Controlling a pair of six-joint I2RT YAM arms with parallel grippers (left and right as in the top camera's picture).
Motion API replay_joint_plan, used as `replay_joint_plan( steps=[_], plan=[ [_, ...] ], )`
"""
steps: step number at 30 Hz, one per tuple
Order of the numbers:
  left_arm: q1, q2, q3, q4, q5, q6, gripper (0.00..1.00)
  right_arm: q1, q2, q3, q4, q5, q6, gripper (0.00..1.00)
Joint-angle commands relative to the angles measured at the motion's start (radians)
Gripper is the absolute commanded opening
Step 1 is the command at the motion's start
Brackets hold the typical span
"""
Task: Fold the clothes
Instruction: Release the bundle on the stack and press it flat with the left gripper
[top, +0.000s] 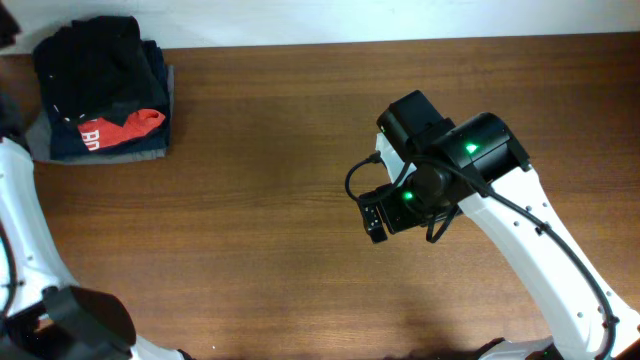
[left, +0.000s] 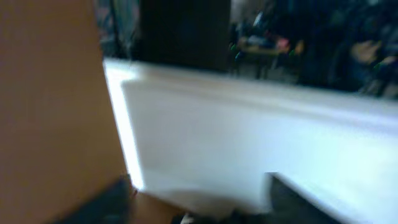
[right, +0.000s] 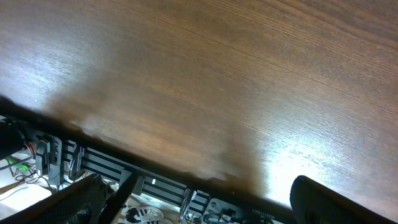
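Over the right half of the table (top: 250, 230), the right gripper (right: 196, 183) is hanging well above the wood with its two dark fingers (right: 336, 202) spread wide and nothing between them. Straight ahead of it, in its own wrist view, the grain is running out to a table edge, and a black slotted rail (right: 155, 180) with loose wiring is showing beyond that edge. From above, the right arm (top: 530, 230) is reaching in from the lower right corner, two green lights glowing on its black wrist. A broad run of bare wood is lying between that wrist and the far left corner. There, one pile is sitting close to the far edge and close to the left edge. I am counting four layers in it: the black garment (top: 95, 55) lying rumpled on top, a red garment (top: 135, 125) poking out under it, a dark blue garment (top: 110, 150) lower down, and a grey garment (top: 38, 140) at the bottom. A white strip (top: 400, 20) is running along the table's far edge. The left arm (top: 22, 220) is curving up the left side, near the pile. The left gripper I cannot make out: its wrist view is smeared with blur, showing only a brown surface, a white ledge (left: 249, 137) and dark clutter behind, so whether it is wide or narrow I cannot tell. That is making two arms in all.
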Motion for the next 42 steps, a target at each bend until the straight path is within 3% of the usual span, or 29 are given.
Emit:
replay_joint_plan(
  steps=[1,3,11,21,35,42],
  plan=[
    [-0.014,0.074,-0.015,0.003,0.055,-0.008,0.11,-0.006,-0.024,0.002,-0.002,0.013,0.004,0.99],
    [-0.026,0.123,-0.015,0.059,0.054,-0.007,0.01,-0.005,-0.024,0.002,-0.003,0.013,0.004,0.99],
    [-0.077,0.344,-0.011,0.217,0.006,0.021,0.01,-0.006,-0.024,0.002,-0.013,0.012,0.004,0.99],
    [-0.147,0.600,0.071,0.148,-0.048,0.142,0.09,-0.005,-0.024,0.002,-0.034,0.010,0.012,0.99],
    [-0.152,0.484,0.174,0.131,-0.097,0.145,0.10,-0.005,-0.024,0.002,-0.071,0.008,0.012,0.99],
    [-0.138,0.508,0.191,0.132,-0.145,0.145,0.10,-0.005,-0.024,0.002,-0.071,0.009,0.012,0.99]
  ],
)
